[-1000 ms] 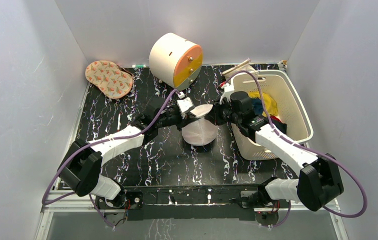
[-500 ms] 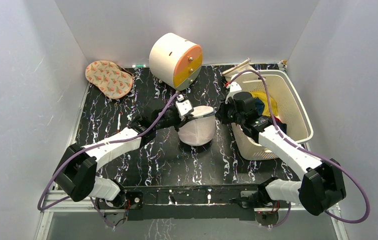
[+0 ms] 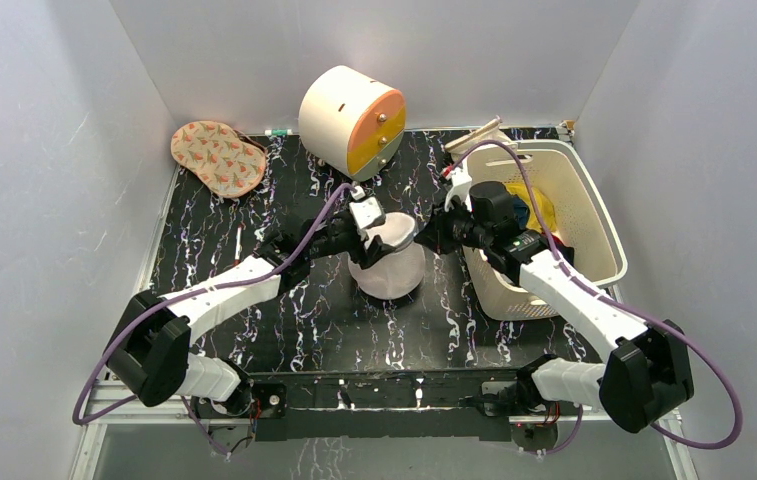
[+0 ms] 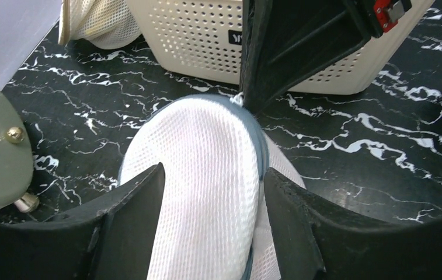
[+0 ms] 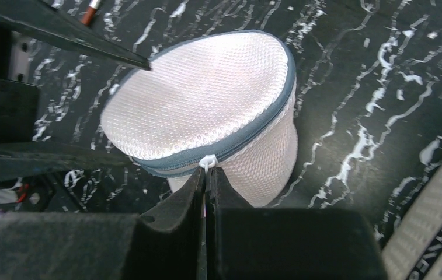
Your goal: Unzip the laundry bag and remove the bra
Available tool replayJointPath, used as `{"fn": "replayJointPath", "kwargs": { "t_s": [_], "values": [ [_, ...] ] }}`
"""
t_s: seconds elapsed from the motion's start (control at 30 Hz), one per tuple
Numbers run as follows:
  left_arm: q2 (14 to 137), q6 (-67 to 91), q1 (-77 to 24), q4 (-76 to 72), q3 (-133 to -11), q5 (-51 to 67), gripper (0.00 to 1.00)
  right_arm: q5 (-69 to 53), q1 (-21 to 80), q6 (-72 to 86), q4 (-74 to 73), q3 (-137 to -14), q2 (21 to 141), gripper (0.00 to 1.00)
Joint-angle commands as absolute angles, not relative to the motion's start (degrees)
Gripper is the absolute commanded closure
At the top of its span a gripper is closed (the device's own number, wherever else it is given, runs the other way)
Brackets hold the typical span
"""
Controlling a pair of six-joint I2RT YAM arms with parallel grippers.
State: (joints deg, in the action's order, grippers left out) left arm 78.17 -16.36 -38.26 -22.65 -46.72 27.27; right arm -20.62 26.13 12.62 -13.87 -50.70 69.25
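Standing mid-counter (image 3: 284,325), just left of basket (image 3: 502,296): bag (image 3: 386,268), white mesh, grey zipper round rim. Left fingers (image 4: 128,219) opening on both sides of bag, mesh bulging up between them. Right fingers (image 5: 177,201) pressed together on zipper pull (image 5: 208,161) at rim, tips touching bag.

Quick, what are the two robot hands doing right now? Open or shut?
Left gripper: jaws partly open around the laundry bag, still opening.
Right gripper: jaws pinched shut on the bag's zipper pull.
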Motion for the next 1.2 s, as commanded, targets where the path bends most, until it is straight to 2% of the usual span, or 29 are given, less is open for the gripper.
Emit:
{"fn": "replayJointPath", "kwargs": {
  "t_s": [0.0, 0.2, 0.33, 0.53, 0.8, 1.17],
  "values": [
    [75.9, -11.2, -38.9, -26.9, -47.5, 31.9, 0.37, -27.7, 26.9, 15.4, -7.2, -50.8, 67.4, 1.00],
    [76.9, -11.2, -40.8, -25.7, -48.1, 30.9, 0.32, -28.6, 28.3, 16.3, -8.0, -52.0, 68.0, 1.00],
    [76.7, -12.5, -41.0, -24.8, -48.2, 28.6, 0.35, -27.9, 28.7, 16.3, -8.0, -51.8, 67.6, 1.00],
    [76.5, -13.6, -41.8, -23.7, -48.3, 26.3, 0.55, -27.9, 29.1, 17.1, -7.7, -51.6, 67.8, 1.00],
    [76.8, -14.5, -43.1, -23.2, -48.4, 24.9, 0.67, -26.0, 29.2, 15.7, -10.3, -52.5, 67.7, 1.00],
    [75.4, -16.7, -44.2, -22.3, -47.9, 23.3, 0.94, -22.5, 29.2, 16.5, -10.7, -50.2, 65.4, 1.00]
  ]
}}
